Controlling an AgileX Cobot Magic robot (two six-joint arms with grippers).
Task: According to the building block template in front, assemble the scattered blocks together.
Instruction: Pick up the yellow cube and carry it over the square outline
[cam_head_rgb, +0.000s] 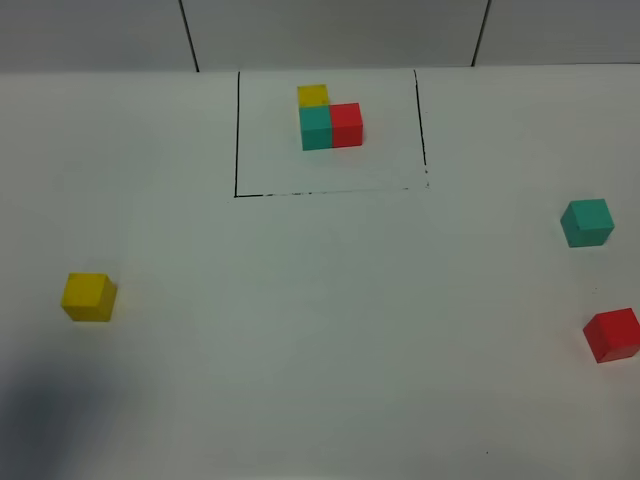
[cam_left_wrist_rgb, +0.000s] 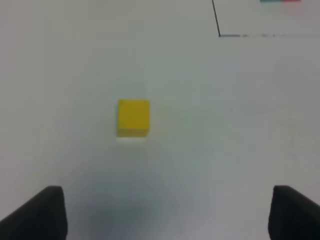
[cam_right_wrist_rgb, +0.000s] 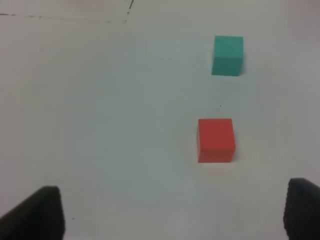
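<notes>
light: even, diffuse | shadow: soft dark patch, table (cam_head_rgb: 60, 420) near-left corner | left wrist view: blurred

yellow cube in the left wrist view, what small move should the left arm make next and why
Probably bring the left fingers forward and down until they straddle the yellow cube. They stand wide apart and hold nothing, while the cube lies loose on the table ahead of them, untouched and well away from the framed template it has to match.

Looks like a lab test bench: plain white tabletop (cam_head_rgb: 320, 340) w/ black marked-out rectangle (cam_head_rgb: 237, 130), grey panel wall (cam_head_rgb: 340, 30) behind.
</notes>
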